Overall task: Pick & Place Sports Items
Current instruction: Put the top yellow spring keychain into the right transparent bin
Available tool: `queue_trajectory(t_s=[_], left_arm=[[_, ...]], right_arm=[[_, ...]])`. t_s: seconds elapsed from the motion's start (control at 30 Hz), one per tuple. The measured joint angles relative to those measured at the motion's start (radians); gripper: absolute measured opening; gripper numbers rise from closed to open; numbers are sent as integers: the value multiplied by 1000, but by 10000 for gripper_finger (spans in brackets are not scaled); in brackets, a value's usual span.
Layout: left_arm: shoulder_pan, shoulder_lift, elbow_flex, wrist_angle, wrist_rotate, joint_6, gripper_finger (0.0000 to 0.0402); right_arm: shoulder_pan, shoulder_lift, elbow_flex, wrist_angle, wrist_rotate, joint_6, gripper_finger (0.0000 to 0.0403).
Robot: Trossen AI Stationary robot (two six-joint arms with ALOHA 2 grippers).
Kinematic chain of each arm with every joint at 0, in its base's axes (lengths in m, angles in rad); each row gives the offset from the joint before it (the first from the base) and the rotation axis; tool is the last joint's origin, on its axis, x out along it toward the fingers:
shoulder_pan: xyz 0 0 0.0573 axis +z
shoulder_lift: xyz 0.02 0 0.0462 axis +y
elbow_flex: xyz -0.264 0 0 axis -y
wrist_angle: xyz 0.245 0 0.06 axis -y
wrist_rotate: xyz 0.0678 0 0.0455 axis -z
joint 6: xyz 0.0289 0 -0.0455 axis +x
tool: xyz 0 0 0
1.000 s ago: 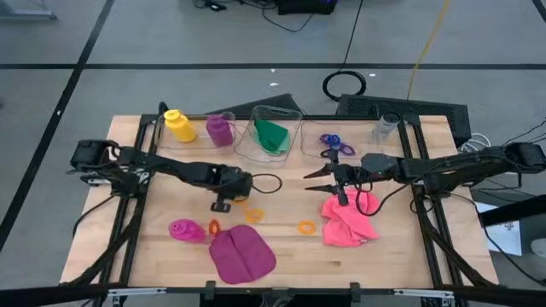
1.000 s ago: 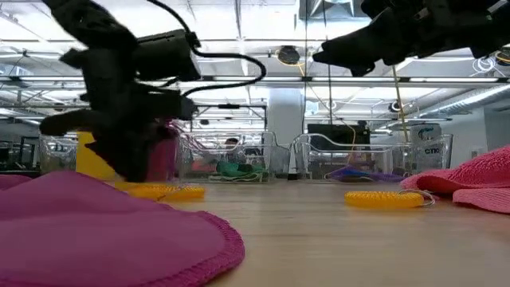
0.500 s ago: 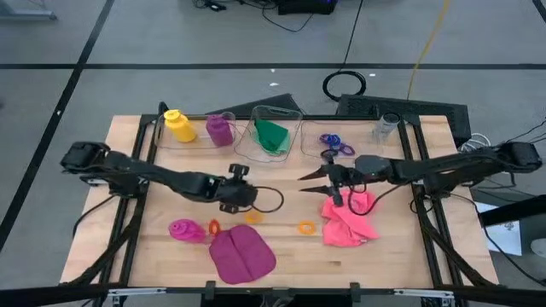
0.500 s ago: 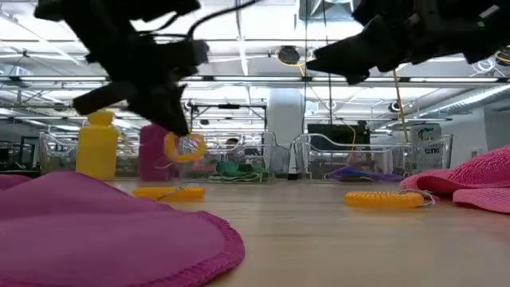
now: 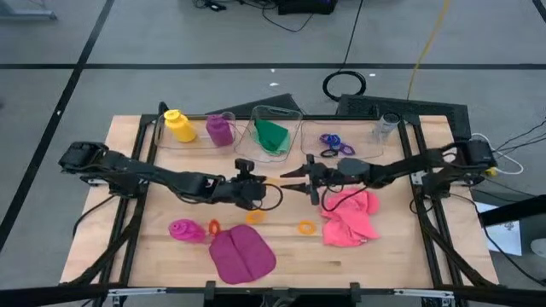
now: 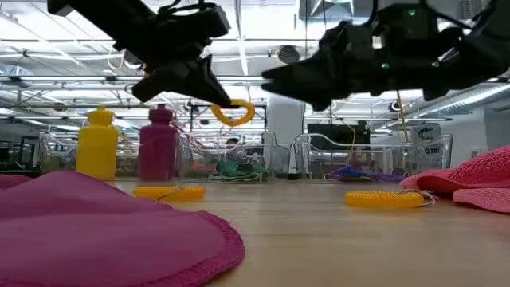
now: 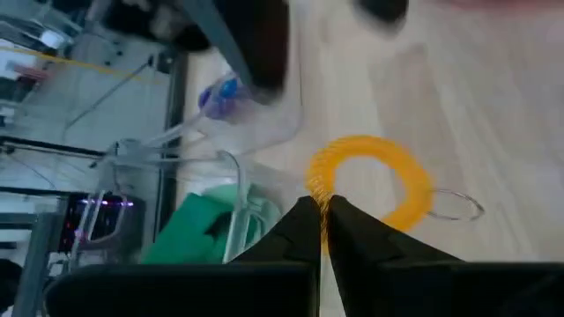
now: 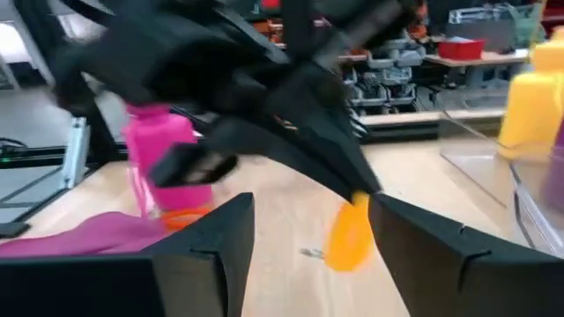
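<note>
handoff, looks like | left gripper pinching yellow ring mid-air, just in front of green-cloth bin | right gripper spread, facing the ring | tip: left shouldn't let go until right closes

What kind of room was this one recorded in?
Probably a robotics lab or workshop. The wooden table stands on a bare grey floor with cables trailing over it, and the low view shows exposed ceiling beams and equipment racks beyond the clear bins.
</note>
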Motion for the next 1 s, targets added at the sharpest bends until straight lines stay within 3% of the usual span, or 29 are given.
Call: queue_trajectory(t_s=[0.37, 0.53, 0.7, 1.0], left_arm=[[0, 0, 0, 72, 0, 49, 3], [0, 0, 0, 102, 0, 63, 3], [0, 0, 0, 135, 0, 86, 3], [7, 0, 0, 144, -7, 81, 3]], right_arm=[[-15, 74, 3, 42, 75, 25, 225], [-14, 77, 3, 40, 75, 38, 233], [-14, 77, 3, 33, 75, 48, 205], [-15, 77, 3, 55, 72, 43, 111]])
